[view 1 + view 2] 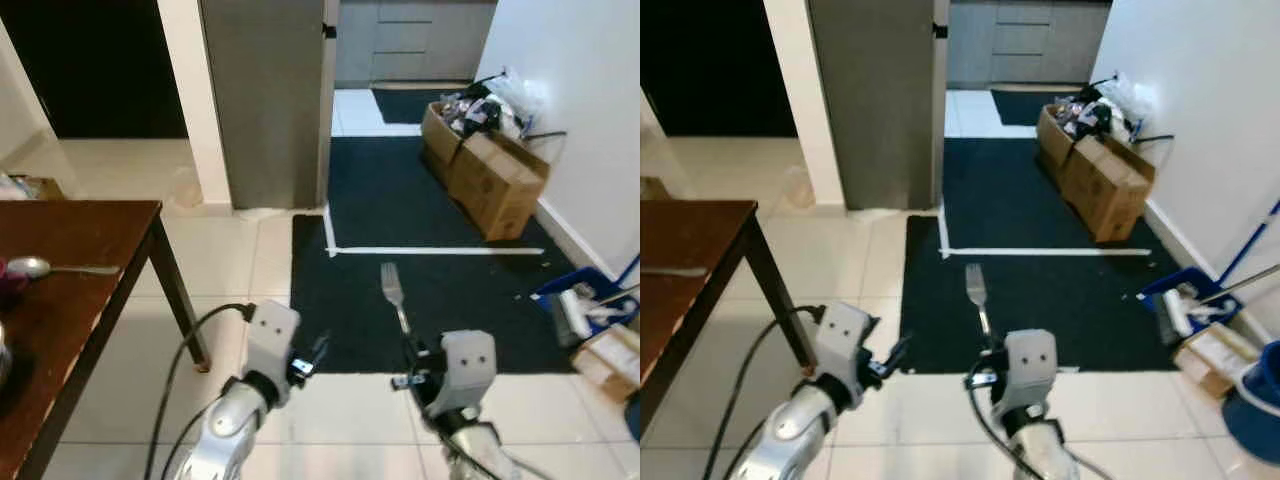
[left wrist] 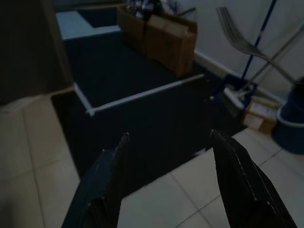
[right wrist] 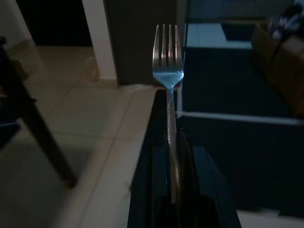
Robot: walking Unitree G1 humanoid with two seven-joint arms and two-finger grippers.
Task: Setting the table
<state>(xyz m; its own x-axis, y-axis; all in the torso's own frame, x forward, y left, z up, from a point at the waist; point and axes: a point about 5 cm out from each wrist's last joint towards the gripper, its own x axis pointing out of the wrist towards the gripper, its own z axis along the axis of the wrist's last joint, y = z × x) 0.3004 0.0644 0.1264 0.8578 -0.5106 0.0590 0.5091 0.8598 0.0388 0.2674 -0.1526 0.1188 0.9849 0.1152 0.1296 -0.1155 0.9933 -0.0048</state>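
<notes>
Right wrist view: two black fingers point(image 3: 199, 185) pressed tight on the handle of a silver fork point(image 3: 167, 71), tines pointing away from the wrist, fwd into the room. From the head cam, the right gripper point(image 1: 412, 352) sits low in front of the robot w/ the fork point(image 1: 393, 292) sticking out ahead of it, over the near edge of a dark rug point(image 1: 420, 210).

Left gripper point(image 1: 318, 352) is beside it, near but not touching. Its fingers point(image 2: 111, 175) are spread wide apart w/ nothing between them; tile floor point(image 2: 28, 156) and rug show through the gap. A black cable point(image 1: 185, 350) loops off the left arm.

Further out, on the robot's left: a dark wood table point(image 1: 70, 250), corner and one leg visible. A spoon point(image 1: 45, 267) lies on the tabletop near its edge. Fork is well apart from the table, held in the air.

A white tape line point(image 1: 440, 250) crosses the rug. On the robot's right, along a white wall: cardboard boxes point(image 1: 495, 175) stuffed w/ clutter, then a blue dustpan w/ brush point(image 1: 580, 300) closer in. Straight ahead, a grey cabinet or fridge side point(image 1: 265, 100), w/ a dark doorway point(image 1: 100, 65) to its left.
</notes>
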